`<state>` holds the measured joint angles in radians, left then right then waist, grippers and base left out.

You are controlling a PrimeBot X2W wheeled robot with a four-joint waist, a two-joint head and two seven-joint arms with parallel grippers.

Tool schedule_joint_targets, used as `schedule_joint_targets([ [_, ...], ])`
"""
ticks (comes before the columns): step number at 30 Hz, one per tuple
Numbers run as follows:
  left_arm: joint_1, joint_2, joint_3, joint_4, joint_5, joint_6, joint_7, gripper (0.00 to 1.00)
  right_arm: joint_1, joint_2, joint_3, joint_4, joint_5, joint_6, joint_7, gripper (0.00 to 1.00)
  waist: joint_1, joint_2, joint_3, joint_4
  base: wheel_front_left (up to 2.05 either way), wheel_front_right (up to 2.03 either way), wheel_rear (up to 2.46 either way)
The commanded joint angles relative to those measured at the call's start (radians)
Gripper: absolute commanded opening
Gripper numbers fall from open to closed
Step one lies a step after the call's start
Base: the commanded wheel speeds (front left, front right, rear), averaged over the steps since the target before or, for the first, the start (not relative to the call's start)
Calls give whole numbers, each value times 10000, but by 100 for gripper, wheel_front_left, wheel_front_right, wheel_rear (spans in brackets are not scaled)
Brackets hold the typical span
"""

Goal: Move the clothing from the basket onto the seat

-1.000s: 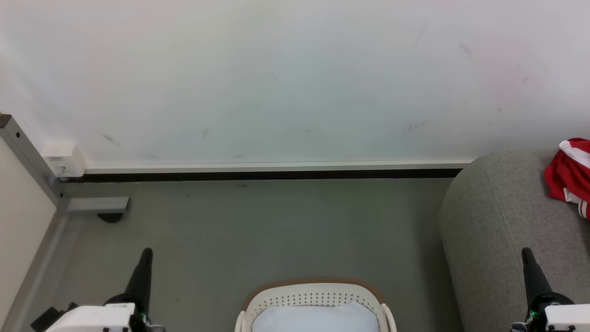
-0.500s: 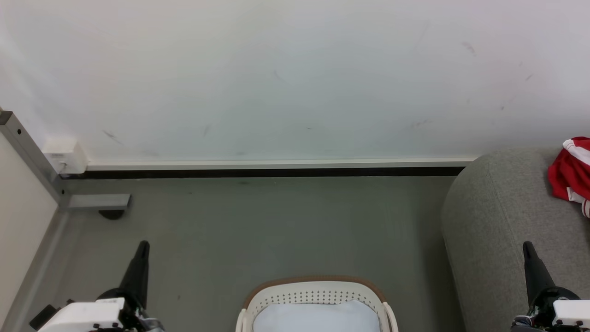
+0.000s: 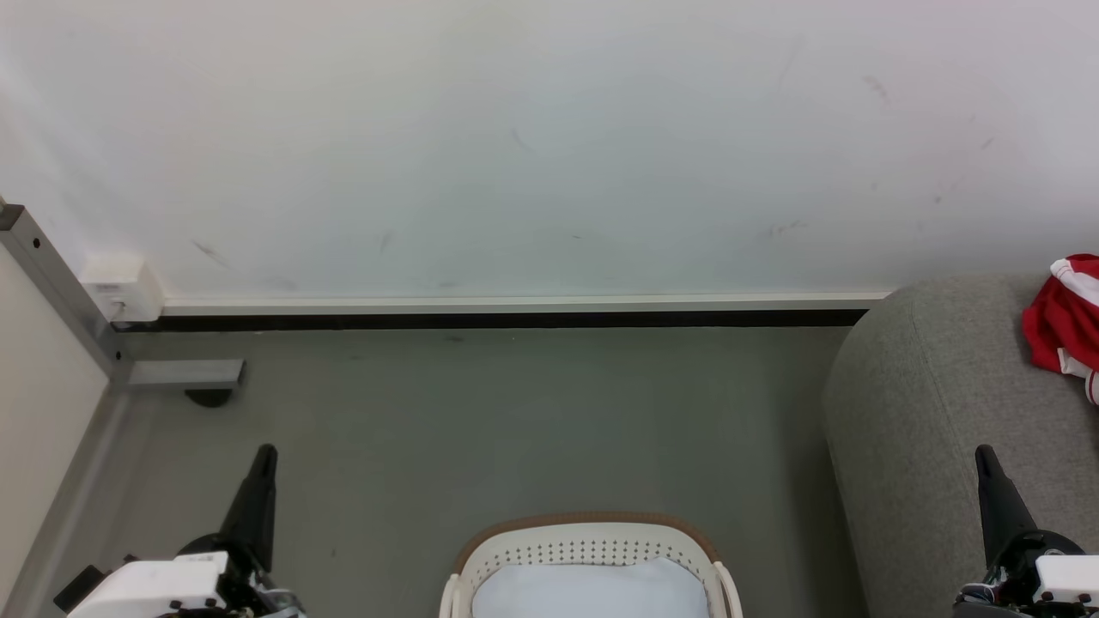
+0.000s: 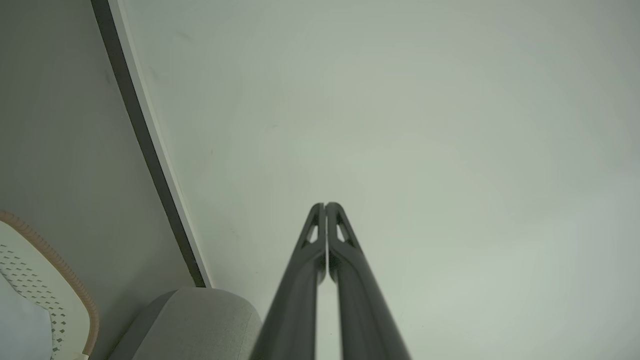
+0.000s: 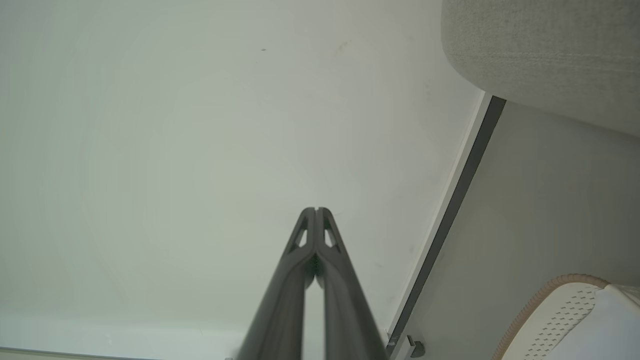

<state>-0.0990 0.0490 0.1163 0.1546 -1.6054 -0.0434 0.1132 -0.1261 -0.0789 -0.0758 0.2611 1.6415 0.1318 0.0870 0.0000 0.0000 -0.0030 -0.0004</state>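
Red soft clothing (image 3: pixel 1061 319) lies crumpled on the seat (image 3: pixel 927 403), rounded grey weave, right of the basket (image 3: pixel 584 524). Basket: perforated cream plastic, tan rim; visible part holds a pale liner (image 3: pixel 588 592). Left gripper (image 3: pixel 267 450) and right gripper (image 3: pixel 983 451) flank it, both closed, empty. Probably worth checking the basket's hidden part before finishing.

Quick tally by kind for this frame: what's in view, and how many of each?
Sofa: 1
Red clothing heap: 1, lying on it
Basket: 1
Liner sheet: 1, inside it
Grippers: 2, left gripper and right gripper, both shut and empty
Total: 6
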Motion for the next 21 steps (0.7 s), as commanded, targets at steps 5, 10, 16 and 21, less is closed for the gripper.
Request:
schedule_joint_targets([
  [5, -91, 23, 29, -20, -124, -19, 33, 0, -90, -94, 38, -18, 139, -21, -57, 0, 0, 0, 0, -1, 0, 0, 0],
  [10, -91, 23, 29, -20, -124, -19, 33, 0, -85, -120, 79, -22, 186, -21, -89, 0, 0, 0, 0, -1, 0, 0, 0],
  [16, -90, 23, 29, -20, -124, -17, 33, 0, -79, -154, 128, -28, 191, -21, -132, 0, 0, 0, 0, 0, 0, 0, 0],
  [21, -90, 23, 29, -21, -124, -19, 32, 0, -73, -189, 168, -33, 241, -21, -154, 0, 0, 0, 0, 0, 0, 0, 0],
])
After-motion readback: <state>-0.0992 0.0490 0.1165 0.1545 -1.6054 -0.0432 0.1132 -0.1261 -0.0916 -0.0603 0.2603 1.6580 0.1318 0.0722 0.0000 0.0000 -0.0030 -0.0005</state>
